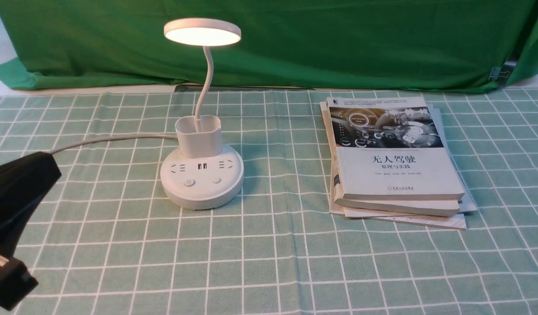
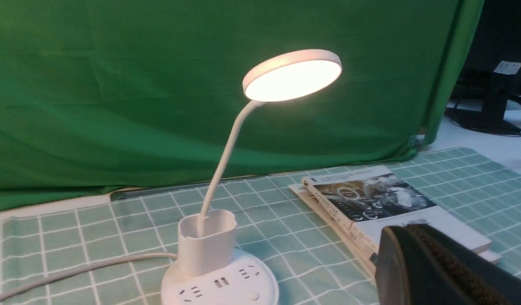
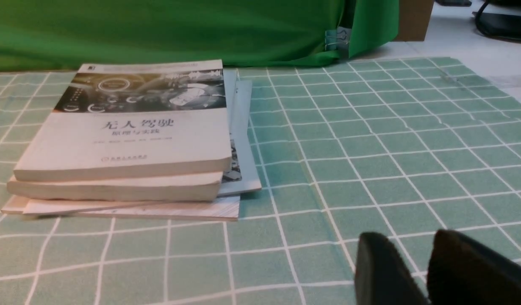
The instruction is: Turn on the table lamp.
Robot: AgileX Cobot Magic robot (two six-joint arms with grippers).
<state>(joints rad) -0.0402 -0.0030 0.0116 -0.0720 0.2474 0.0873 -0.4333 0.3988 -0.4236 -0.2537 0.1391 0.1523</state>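
Table lamp (image 1: 201, 175) upright on tabletop (image 1: 269, 262), left of centre, nearer far edge; disc head (image 1: 202, 33) glowing. Left gripper (image 1: 28, 183) by near-left corner, apart from lamp, shut, empty. Right gripper (image 3: 419, 254) slightly parted, empty. Book stack (image 1: 396, 166) toward right edge.

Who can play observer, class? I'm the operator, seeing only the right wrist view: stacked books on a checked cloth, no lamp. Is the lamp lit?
Observer: Yes, the lamp is lit; its head glows white.
Operator: Where does it stand?
Observer: To the robot's left of the books, apart from them.
Operator: Is the left gripper touching it?
Observer: No, the left gripper hangs apart from it, farther to the robot's left.
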